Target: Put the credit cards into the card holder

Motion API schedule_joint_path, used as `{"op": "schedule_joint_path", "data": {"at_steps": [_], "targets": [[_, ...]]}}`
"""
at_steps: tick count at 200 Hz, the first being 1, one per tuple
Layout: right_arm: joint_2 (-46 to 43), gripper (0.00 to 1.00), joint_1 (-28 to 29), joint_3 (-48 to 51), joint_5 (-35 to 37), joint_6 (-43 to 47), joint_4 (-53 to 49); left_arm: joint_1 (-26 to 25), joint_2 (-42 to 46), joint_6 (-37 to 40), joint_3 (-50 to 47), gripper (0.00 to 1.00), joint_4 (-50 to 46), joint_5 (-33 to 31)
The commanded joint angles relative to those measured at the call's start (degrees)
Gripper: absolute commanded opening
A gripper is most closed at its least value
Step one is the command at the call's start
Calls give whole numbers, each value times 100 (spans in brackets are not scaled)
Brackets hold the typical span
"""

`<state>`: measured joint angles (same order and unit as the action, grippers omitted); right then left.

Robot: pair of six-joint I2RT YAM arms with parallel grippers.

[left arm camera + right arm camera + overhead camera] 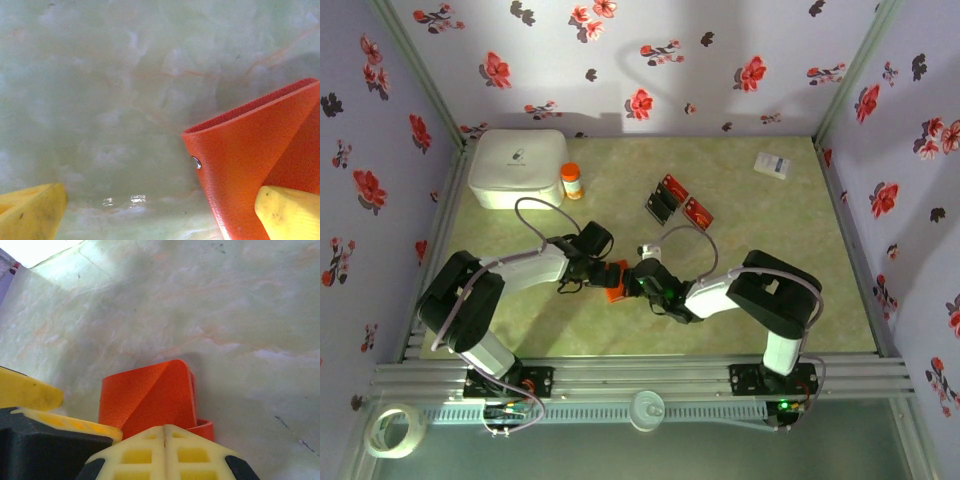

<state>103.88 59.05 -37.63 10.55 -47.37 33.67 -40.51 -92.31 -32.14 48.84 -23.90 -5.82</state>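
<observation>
"Where is the card holder (613, 281)?"

"On the counter (750, 300), near the front, propped partly open between the two grippers."

"And the left gripper (160, 217)?"

"Its jaws are spread wide. One yellow fingertip (287, 212) sits right at the holder's orange cover, and the other is well clear."

"The right gripper (165, 432)?"

"Jaws pressed together at the holder's near edge. I cannot tell whether a flap is nipped between them."

"And the credit cards (665, 198)?"

"Red and black, in a loose cluster farther back, apart from the holder."
</observation>
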Motion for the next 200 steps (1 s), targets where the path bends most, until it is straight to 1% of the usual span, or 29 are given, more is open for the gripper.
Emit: {"op": "schedule_joint_path", "data": {"at_steps": [1, 30, 43, 70, 99, 114, 129, 139, 143, 166, 182, 200], "targets": [[723, 0, 303, 231, -1352, -34, -2909, -40, -463, 103, -157, 100, -336, -331], [385, 13, 135, 11, -1487, -31, -3004, -36, -489, 122, -75, 100, -343, -331], [167, 22, -10, -149, -1567, -14, -3062, -38, -507, 145, -26, 100, -336, -331], [-265, 42, -339, -735, -1760, 145, -3326, -12, -543, 223, 154, 100, -381, -356], [-707, 58, -685, -1397, -1920, 293, -3668, 72, -478, 364, 418, 100, -516, -431], [-986, 63, -846, -1665, -1896, 389, -3997, 159, -350, 431, 554, 100, -582, -442], [-1273, 70, -971, -1825, -1747, 518, -4390, 253, -202, 508, 714, 100, -680, -446], [-1520, 72, -1085, -1857, -1676, 577, -4610, 324, -76, 545, 824, 100, -756, -446], [-1613, 75, -1139, -1842, -1628, 588, -4681, 355, -24, 565, 863, 100, -777, -446], [-2422, 85, -1515, -1757, -1230, 698, -5237, 559, 364, 651, 1084, 100, -890, -467], [-3029, 99, -1845, -1772, -721, 939, -5709, 732, 747, 724, 1128, 100, -778, -560], [-3631, 99, -2381, -1801, -2, 1204, -6208, 1001, 1296, 794, 1042, 100, -427, -781]]}}
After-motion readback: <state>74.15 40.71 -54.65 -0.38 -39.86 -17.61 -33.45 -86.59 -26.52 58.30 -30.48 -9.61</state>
